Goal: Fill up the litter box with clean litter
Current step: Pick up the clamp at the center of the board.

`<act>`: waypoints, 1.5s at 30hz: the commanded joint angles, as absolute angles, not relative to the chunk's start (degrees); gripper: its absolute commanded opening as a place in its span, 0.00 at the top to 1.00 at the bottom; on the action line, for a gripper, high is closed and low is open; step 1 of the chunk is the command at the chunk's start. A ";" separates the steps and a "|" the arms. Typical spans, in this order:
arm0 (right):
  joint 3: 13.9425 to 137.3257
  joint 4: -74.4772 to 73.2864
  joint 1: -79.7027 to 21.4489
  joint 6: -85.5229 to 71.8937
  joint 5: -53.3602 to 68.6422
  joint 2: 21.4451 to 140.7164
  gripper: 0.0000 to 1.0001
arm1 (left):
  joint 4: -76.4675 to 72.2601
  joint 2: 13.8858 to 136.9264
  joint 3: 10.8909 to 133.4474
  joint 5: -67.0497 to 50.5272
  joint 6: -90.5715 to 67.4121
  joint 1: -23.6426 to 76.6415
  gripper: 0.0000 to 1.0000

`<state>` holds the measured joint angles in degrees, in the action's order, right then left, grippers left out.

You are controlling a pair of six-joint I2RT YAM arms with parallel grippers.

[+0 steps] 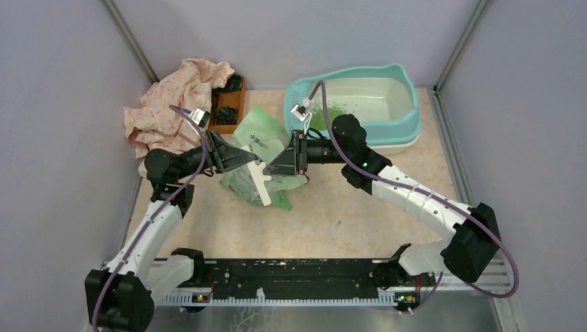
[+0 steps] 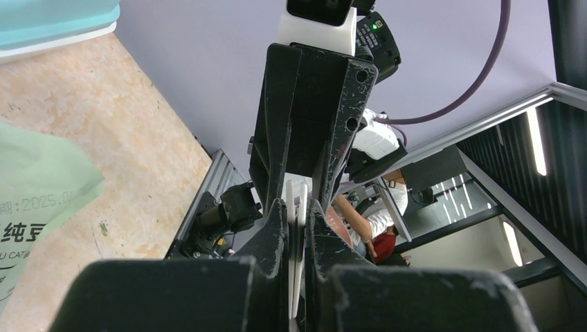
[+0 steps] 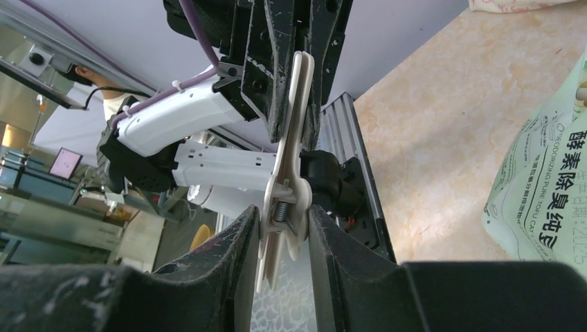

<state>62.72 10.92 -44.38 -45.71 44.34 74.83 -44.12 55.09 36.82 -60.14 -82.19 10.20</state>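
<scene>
Mid-table, the left gripper and right gripper meet tip to tip over a pale green bag, at a white clip. From above, the clip is only a pale strip slanting toward the near edge. The wrist views add the jaws. The left wrist view shows the left gripper clamped narrow on the clip's thin blades. The right wrist view shows the right gripper still part open around the clip's sprung hinge end.

The litter box sits at the far right of the table, beyond the right arm. It has a teal rim and a cream basin, and its long axis runs left to right, with the perforated ledge at the left end, toward the bag. A small patch of clean litter, green and grassy, lies in the basin's left part beside that ledge. The left wrist view catches only a teal corner of the box.

At the far left, a wooden tray sits beside a crumpled cloth.
</scene>
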 commanded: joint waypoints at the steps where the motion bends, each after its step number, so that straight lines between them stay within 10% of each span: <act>1: 63.86 14.02 -44.45 -45.67 45.99 75.15 0.68 | -46.48 55.28 37.80 -59.13 -81.15 10.97 1.00; 8: 63.72 13.55 -45.18 -45.11 46.55 75.26 0.65 | -46.51 55.66 37.79 -58.79 -80.95 11.25 1.00; 22: 63.33 14.16 -45.18 -45.69 48.05 75.06 1.00 | -46.22 56.76 38.08 -58.93 -79.84 11.95 0.99; 30: 63.05 15.79 -45.18 -47.43 48.63 74.46 1.00 | -44.39 56.45 39.14 -58.41 -78.34 11.95 0.60; 41: 63.21 19.32 -45.18 -50.83 47.53 75.73 1.00 | -41.75 55.43 39.12 -58.79 -77.02 12.04 0.58; 45: 63.30 20.78 -45.18 -52.26 46.67 76.00 1.00 | -40.44 55.01 39.40 -58.84 -76.18 12.04 0.78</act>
